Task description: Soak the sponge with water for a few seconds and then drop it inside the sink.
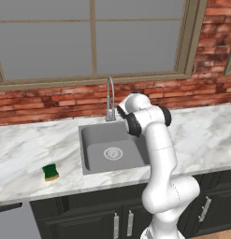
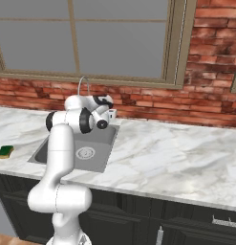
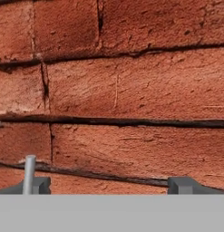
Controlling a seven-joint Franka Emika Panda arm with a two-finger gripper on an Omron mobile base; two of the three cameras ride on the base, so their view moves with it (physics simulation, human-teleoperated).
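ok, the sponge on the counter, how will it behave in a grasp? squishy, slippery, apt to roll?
The sponge is a small two-layer block, so probably light and soft; it may compress under the pinch. It lies flat on the marble counter, so unlikely to roll; a push would likely slide it.

The white arm rises from its base in a bulky column, bends at a dark-jointed elbow and folds forward at shoulder height. The wrist turns the tool level, facing straight ahead (not downward). Its two dark fingertips stand wide apart, nothing held between them. In the right base view the hand sits beside the elbow.
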